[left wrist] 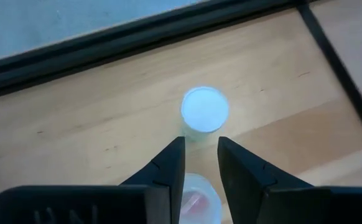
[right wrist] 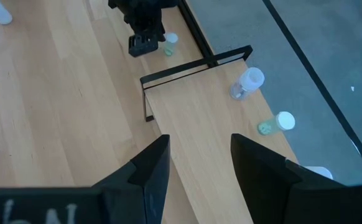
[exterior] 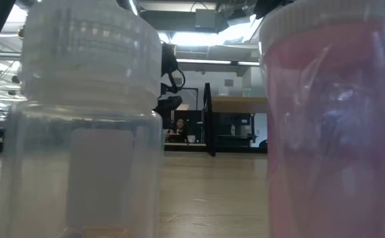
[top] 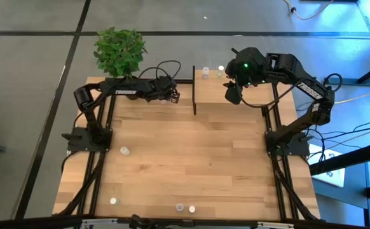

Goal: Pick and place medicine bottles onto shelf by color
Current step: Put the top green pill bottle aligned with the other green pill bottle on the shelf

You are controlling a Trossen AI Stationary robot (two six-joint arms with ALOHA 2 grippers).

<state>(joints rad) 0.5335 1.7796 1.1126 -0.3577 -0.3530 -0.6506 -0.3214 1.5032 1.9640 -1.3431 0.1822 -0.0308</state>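
My left gripper is low over the table just left of the shelf and is part open above a small translucent bottle with pink inside. A white-capped, greenish bottle stands on the table just past its fingertips. My right gripper hangs open above the shelf with nothing between its fingers. Two bottles stand at the shelf's far edge. Other bottles are on the table at the left and along the near edge. My left gripper has nothing between its two fingers, and the pink bottle is on the table below, seen through the gap. The fingers slant down toward the table. They hide the bottle's sides and base.
The shelf's black post stands right beside my left gripper. A potted green plant is at the table's far left corner. In the low view, a clear bottle and a pink one stand close to the camera.
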